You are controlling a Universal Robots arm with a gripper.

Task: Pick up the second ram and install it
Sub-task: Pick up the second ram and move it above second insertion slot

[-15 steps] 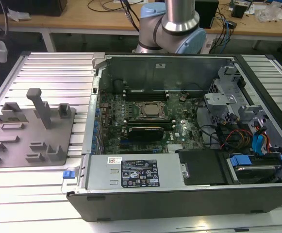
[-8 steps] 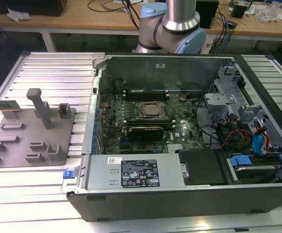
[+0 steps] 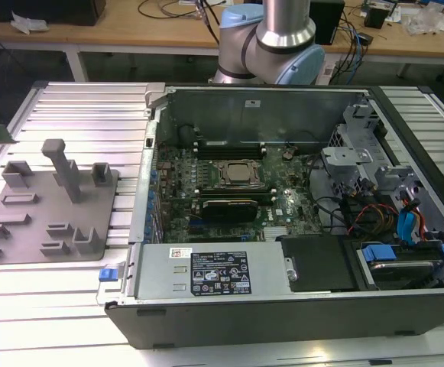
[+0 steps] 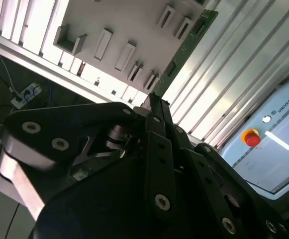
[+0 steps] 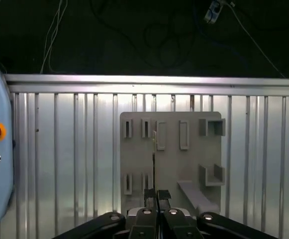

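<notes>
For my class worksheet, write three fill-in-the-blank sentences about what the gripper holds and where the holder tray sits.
1. The gripper is shut on the second ram, a thin ____ stick.
2. In the first wrist view, the ram stands edge-on in front of the ____ holder tray.
3. In the exterior view, that tray lies on the exterior view's ____ of the open computer case.
Missing words: green; grey; left.

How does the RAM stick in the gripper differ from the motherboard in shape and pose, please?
The RAM stick is a narrow strip; the motherboard is a broad board. The RAM stick is held in the gripper; the motherboard lies flat inside the open case. Both are green.
</notes>
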